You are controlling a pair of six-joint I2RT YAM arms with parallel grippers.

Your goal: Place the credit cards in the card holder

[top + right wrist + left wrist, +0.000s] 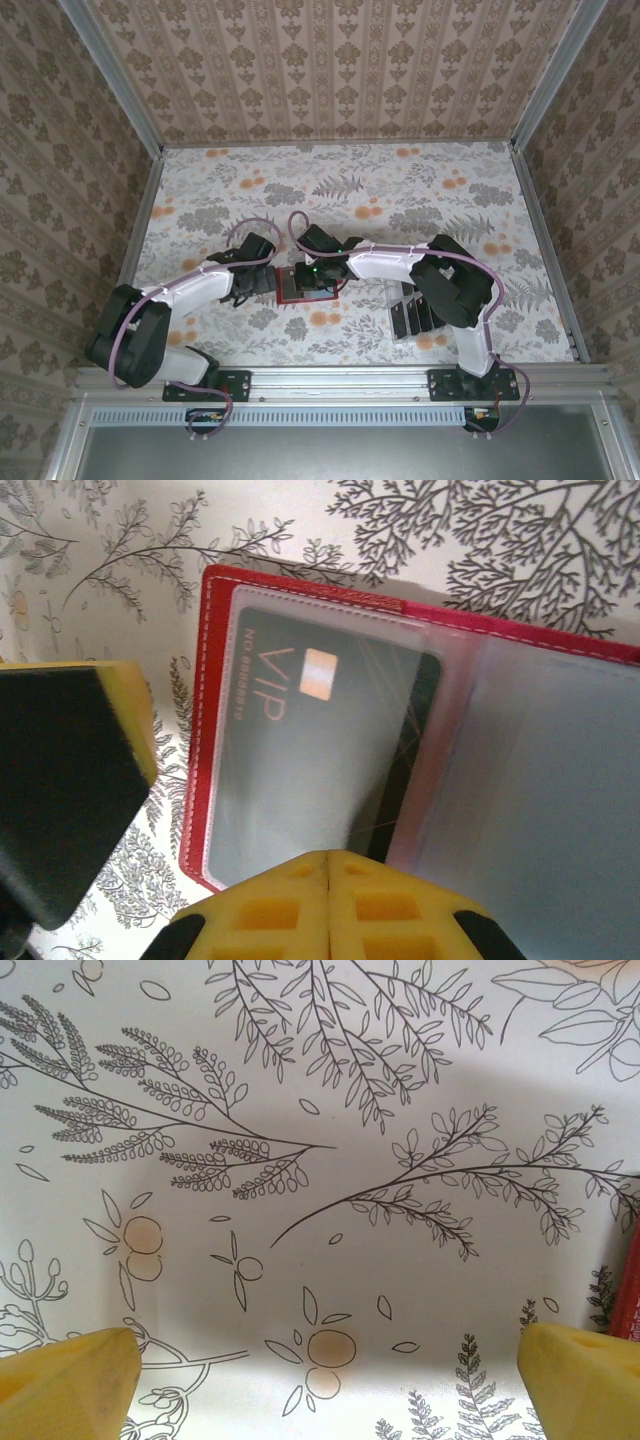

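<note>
Red card holder (290,285) open flat at ctr of surface (450,200), black VIP card (300,760) slotted inside. R jaws together above holder; L jaws wide apart just left of it.

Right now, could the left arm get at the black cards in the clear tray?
Probably not easily. The cards stand in the clear tray beyond the card holder, and the right arm lies across that path, partly over the tray. The open left gripper sits at the holder's left edge.
</note>
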